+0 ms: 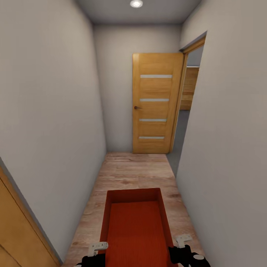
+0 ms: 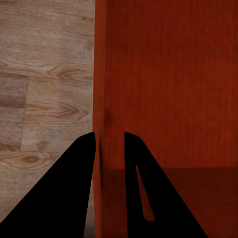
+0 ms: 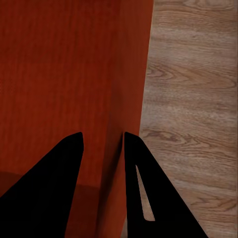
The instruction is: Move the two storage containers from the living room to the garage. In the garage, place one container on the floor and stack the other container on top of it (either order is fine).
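A: What's the biggest thing ahead?

B: A narrow corridor with grey walls point(image 1: 48, 111) and a wood plank floor point(image 1: 133, 172). At its end stands a light wooden door point(image 1: 155, 107) with four frosted strips, swung open beside a doorway point(image 1: 189, 96) on the right.

A: And the storage container?

B: One orange-red storage container point(image 1: 135, 226) is carried low in front of the robot, above the planks. The left claw point(image 2: 109, 144) is closed on its left wall, one finger on each side; the right claw point(image 3: 103, 144) pinches the right wall likewise.

A: The risk?

B: I'd judge the turn through the doorway tight: the bin's corner could clip the frame or door, and the thin walls could slip from the pinch.

A: Any writing?

B: None readable.
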